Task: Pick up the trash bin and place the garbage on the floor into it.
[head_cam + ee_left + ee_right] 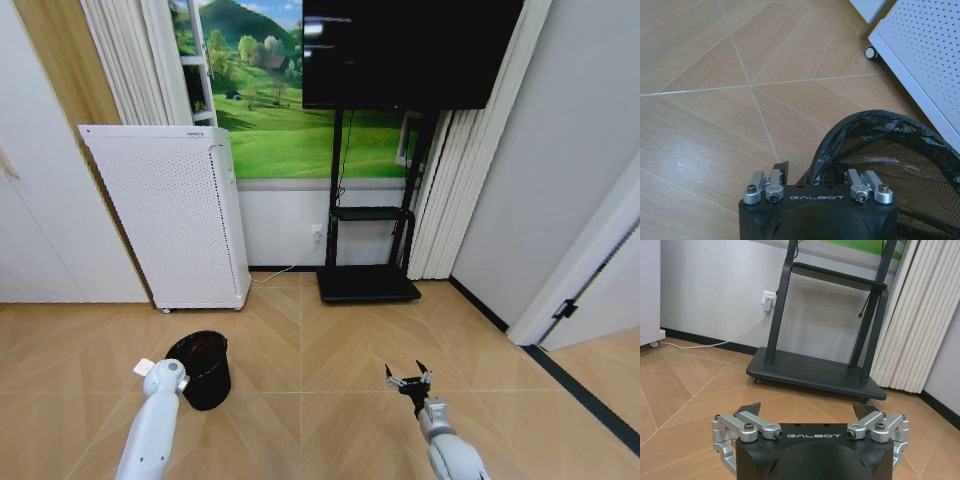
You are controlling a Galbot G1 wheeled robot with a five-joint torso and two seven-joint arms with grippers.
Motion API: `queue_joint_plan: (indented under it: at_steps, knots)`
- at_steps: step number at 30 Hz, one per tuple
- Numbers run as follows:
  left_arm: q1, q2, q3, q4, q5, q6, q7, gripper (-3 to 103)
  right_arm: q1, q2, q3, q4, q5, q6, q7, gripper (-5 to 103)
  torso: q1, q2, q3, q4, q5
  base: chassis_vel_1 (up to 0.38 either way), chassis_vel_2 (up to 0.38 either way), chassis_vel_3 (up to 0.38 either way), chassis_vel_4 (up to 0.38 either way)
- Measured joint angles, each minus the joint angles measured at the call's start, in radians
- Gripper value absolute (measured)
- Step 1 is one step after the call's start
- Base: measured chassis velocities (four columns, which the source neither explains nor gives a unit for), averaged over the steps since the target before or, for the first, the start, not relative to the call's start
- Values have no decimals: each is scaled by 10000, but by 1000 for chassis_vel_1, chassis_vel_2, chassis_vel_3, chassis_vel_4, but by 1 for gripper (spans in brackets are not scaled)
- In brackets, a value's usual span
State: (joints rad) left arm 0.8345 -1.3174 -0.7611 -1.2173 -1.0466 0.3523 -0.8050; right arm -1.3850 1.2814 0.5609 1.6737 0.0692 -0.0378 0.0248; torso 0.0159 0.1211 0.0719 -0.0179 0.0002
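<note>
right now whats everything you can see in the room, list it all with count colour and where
trash bin: one, black, lined with a black bag, on the floor just ahead of the left arm
air purifier: one, white perforated box on wheels, against the wall behind the bin
tv: one, black screen, on a stand by the far wall
tv stand: one, black, wheeled base with a shelf, under the screen
landscape mural: one, green hills, on the far wall
wall socket: one, white, cable plugged in, left of the stand
curtains: white, both sides of the mural
floor: light wood, herringbone
left hand: at the bin's rim
right hand: open, held over bare floor
</note>
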Motion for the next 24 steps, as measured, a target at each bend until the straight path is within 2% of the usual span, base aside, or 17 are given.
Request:
queue_joint_plan:
  at_steps: [1, 2, 3, 5, 6, 8, 9, 11, 12, 14, 15, 16, 17, 19, 20, 22, 24]
  knots:
    - [0, 7, 17, 5, 85, -22, 134, 55, -1, 4, -6, 2, -4, -25, 0, 100, 0, 0, 0, 0, -2, 0, 0, 0, 0]
    - [4, 33, 75, -14, 327, -112, 522, 60, -1, 9, -20, 21, -5, -77, 2, 100, 0, 0, 0, 0, -5, 0, 0, 0, 0]
    - [4, 33, 75, -14, 327, -112, 522, 60, -1, 9, -20, 21, -5, -77, 2, 100, 0, 0, 0, 0, -5, 0, 0, 0, 0]
    - [197, 79, 269, -418, 1531, -575, 1962, 71, 9, 14, -35, 28, -1, -152, 4, 100, 0, 0, 0, 0, 0, 0, 0, 0, 0]
    - [197, 79, 269, -418, 1531, -575, 1962, 71, 9, 14, -35, 28, -1, -152, 4, 100, 0, 0, 0, 0, 0, 0, 0, 0, 0]
    - [537, 22, 429, -995, 2551, -869, 3050, 81, 4, 19, -27, -2, 35, -204, -41, 100, 0, -1, 0, -2, 0, 0, 0, 0, 0]
    - [537, 22, 429, -995, 2551, -869, 3050, 81, 4, 19, -27, -2, 35, -204, -41, 100, 0, -1, 0, -2, 0, 0, 0, 0, 0]
    - [1144, -39, 567, -1903, 3531, -1050, 4067, 92, 28, 34, -18, -35, 92, -233, -52, 100, 0, 0, 0, -3, -5, 0, 0, 0, 0]
    - [1144, -39, 567, -1903, 3531, -1050, 4067, 92, 28, 34, -18, -35, 92, -233, -52, 100, 0, 0, 0, -3, -5, 0, 0, 0, 0]
    - [1760, -89, 726, -2778, 4391, -1180, 4845, 99, 103, 40, -17, -51, 145, -262, -56, 100, 0, 0, 0, 2, 2, 0, 0, 0, 0]
    - [1760, -89, 726, -2778, 4391, -1180, 4845, 99, 103, 40, -17, -51, 145, -262, -56, 100, 0, 0, 0, 2, 2, 0, 0, 0, 0]
    - [2227, -133, 945, -3568, 4932, -1259, 5346, 100, 187, 54, -15, -54, 177, -274, -56, 100, 0, 0, 0, 2, -7, 0, 0, 0, 0]
    - [2494, -155, 1104, -4091, 5233, -1300, 5598, 100, 243, 90, -13, -50, 192, -275, -45, 100, 0, 0, 0, 1, 1, 0, 0, 0, 0]
    - [2596, -165, 1176, -4297, 5348, -1313, 5675, 100, 260, 113, -9, -36, 198, -275, -30, 100, 0, 0, 0, 0, 3, 0, 0, 0, 0]
    - [2946, -165, 1501, -5224, 5688, -1303, 5987, 100, 300, 223, 35, 137, 217, -292, 75, 100, 0, 0, 0, -1, -6, 0, 0, 0, 0]
    - [3044, -141, 1615, -5516, 5802, -1277, 6097, 100, 316, 274, 57, 220, 237, -308, 136, 100, 0, 1, 0, -1, -4, 0, 0, 0, 0]
    - [3416, 5, 2078, -6551, 6308, -917, 6741, 100, 415, 616, 175, 571, 419, -412, 525, 100, 0, 0, 0, -2, -1, 0, 0, 0, 0]
